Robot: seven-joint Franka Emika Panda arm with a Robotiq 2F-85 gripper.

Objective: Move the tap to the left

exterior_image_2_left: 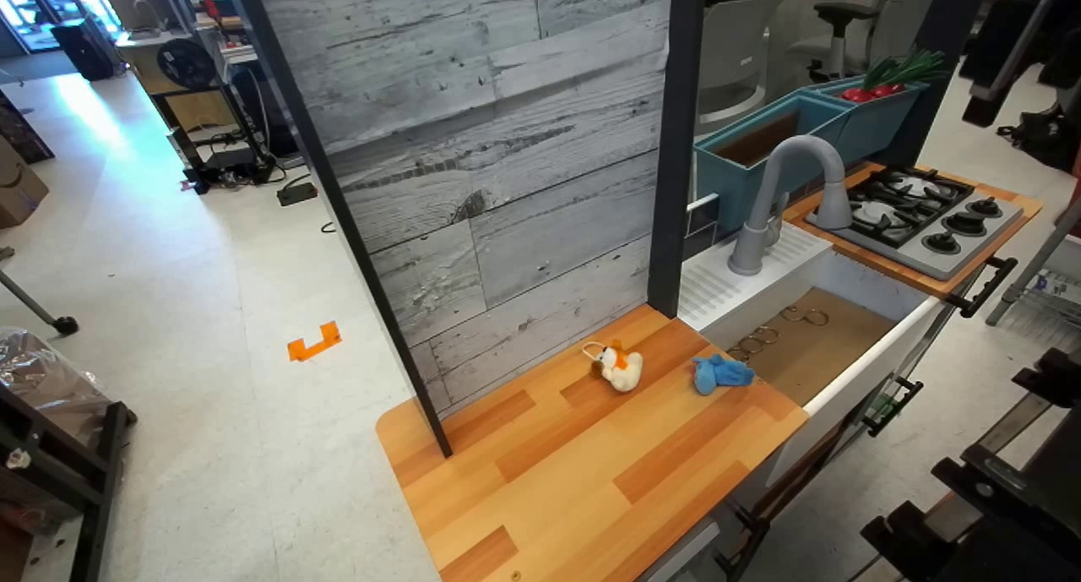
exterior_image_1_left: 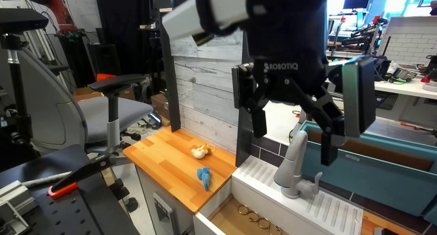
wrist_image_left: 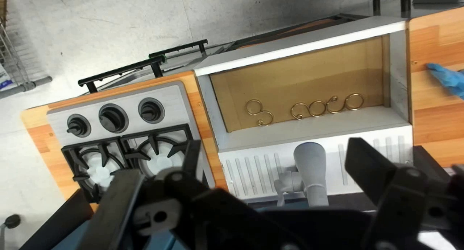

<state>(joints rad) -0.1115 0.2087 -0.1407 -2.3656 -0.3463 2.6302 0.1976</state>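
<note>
The hand (exterior_image_1_left: 294, 136) spread wide, the tap (exterior_image_1_left: 292, 165) below

In an exterior view the hand hangs near, fingers (exterior_image_1_left: 260, 124) well apart; the tap stands lower and farther off. In an exterior view the tap stands at the far side of the sink (exterior_image_2_left: 878, 358), right of the counter (exterior_image_2_left: 583, 472) and left of the stove (exterior_image_2_left: 920, 219). In the wrist view the tap shows between both fingers, clear of each.

Tap (exterior_image_1_left: 293, 163) smooth, matt; countertop (exterior_image_2_left: 591, 459) wood; blue toy (exterior_image_2_left: 718, 374) cloth.
</note>
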